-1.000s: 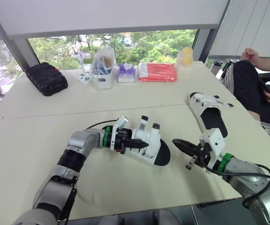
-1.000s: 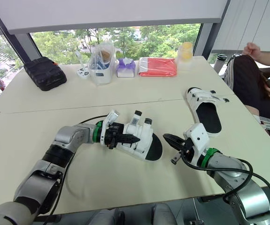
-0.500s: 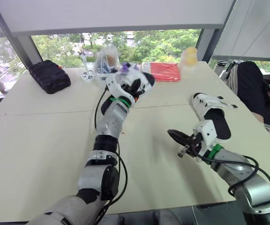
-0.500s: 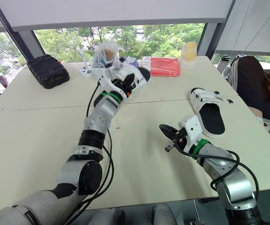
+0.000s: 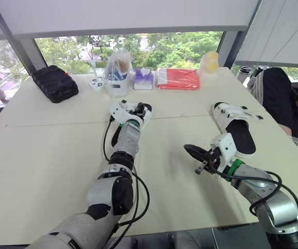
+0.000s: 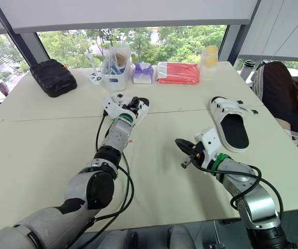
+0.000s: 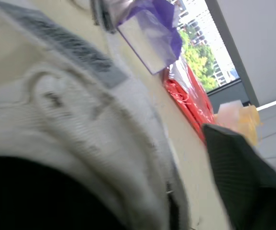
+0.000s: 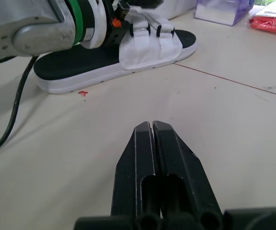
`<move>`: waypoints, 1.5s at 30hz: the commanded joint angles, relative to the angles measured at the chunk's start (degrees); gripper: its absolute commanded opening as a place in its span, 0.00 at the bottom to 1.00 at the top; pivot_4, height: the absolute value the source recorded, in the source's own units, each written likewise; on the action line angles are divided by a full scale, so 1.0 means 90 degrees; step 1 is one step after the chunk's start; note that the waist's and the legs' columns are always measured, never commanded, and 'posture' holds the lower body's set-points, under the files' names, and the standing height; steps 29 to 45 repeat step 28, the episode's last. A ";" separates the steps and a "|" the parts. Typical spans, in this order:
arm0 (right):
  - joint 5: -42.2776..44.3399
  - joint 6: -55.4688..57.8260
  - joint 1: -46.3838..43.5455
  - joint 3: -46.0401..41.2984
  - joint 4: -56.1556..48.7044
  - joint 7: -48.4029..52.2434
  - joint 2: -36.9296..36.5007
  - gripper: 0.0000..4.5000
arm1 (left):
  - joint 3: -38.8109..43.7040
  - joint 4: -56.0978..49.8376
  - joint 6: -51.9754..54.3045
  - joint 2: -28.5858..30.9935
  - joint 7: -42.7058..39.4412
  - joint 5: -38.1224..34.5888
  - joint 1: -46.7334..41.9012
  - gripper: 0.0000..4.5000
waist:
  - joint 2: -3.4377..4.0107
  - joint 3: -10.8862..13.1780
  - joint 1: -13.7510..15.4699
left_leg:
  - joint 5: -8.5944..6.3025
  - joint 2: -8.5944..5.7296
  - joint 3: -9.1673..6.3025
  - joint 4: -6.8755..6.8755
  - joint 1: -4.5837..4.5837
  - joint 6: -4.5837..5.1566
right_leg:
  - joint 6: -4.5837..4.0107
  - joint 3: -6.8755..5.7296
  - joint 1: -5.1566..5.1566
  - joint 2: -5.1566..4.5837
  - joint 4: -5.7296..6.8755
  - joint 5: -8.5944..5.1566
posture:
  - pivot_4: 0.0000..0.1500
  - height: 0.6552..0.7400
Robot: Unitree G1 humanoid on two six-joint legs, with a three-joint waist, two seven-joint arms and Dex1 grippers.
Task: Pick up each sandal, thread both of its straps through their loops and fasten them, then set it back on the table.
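Observation:
One white sandal (image 5: 118, 110) with a black footbed lies flat on the table (image 5: 45, 155), by the middle seam. My left gripper (image 5: 141, 108) is right at its straps (image 8: 147, 45), open, with a white strap (image 7: 80, 120) close between the jaws. The other white sandal (image 5: 237, 129) lies at the right side of the table, straps toward the far end. My right gripper (image 5: 190, 150) hovers low over the table between the two sandals, shut and empty, its fingers (image 8: 150, 143) pointing at the first sandal.
Along the far edge stand a black pouch (image 5: 54, 84), a clear container (image 5: 116, 72), a purple tissue box (image 5: 143, 79), a red bag (image 5: 179, 79) and a yellow cup (image 5: 208, 62). A person (image 5: 294, 98) sits past the table's right edge.
The left arm carried the sandal from near the front, up and away, then set it down by the middle seam. Its jaws have opened. The right gripper has barely moved.

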 commanded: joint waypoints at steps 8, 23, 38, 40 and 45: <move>0.0036 -0.0240 0.0196 -0.0086 -0.0248 0.0041 0.0099 0.00 | -0.1023 -0.5352 0.4793 0.0733 0.1739 -0.0496 0.2196 0.99 | 0.0008 -0.0005 -0.0060 | 0.0000 0.0013 -0.0001 0.0001 0.0015 0.0000 | -0.0005 0.0014 -0.0001 0.0008 0.0018 0.0003 | 1.00 1.00; 0.0907 0.0050 0.0343 -0.0768 0.0183 0.0906 -0.0252 0.00 | -0.2819 -0.8839 0.6260 0.5081 -0.3062 -0.1529 0.4134 0.99 | 0.0032 -0.0010 -0.0045 | -0.0014 0.0024 0.0018 -0.0013 0.0101 0.0024 | -0.0041 0.0040 0.0041 0.0013 0.0078 -0.0020 | 1.00 1.00; 0.1301 0.0427 0.0529 -0.0742 0.0177 0.1400 -0.0589 0.00 | -0.2995 -0.9078 0.5319 0.5426 -0.4110 -0.1135 0.5644 0.99 | 0.0027 -0.0003 -0.0122 | -0.0017 0.0038 0.0019 -0.0015 0.0105 0.0029 | -0.0057 0.0042 0.0041 0.0017 0.0081 -0.0034 | 1.00 1.00; 0.1301 0.0427 0.0529 -0.0742 0.0177 0.1400 -0.0589 0.00 | -0.2995 -0.9078 0.5319 0.5426 -0.4110 -0.1135 0.5644 0.99 | 0.0027 -0.0003 -0.0122 | -0.0017 0.0038 0.0019 -0.0015 0.0105 0.0029 | -0.0057 0.0042 0.0041 0.0017 0.0081 -0.0034 | 1.00 1.00; 0.1301 0.0427 0.0529 -0.0742 0.0177 0.1400 -0.0589 0.00 | -0.2995 -0.9078 0.5319 0.5426 -0.4110 -0.1135 0.5644 0.99 | 0.0027 -0.0003 -0.0122 | -0.0017 0.0038 0.0019 -0.0015 0.0105 0.0029 | -0.0057 0.0042 0.0041 0.0017 0.0081 -0.0034 | 1.00 1.00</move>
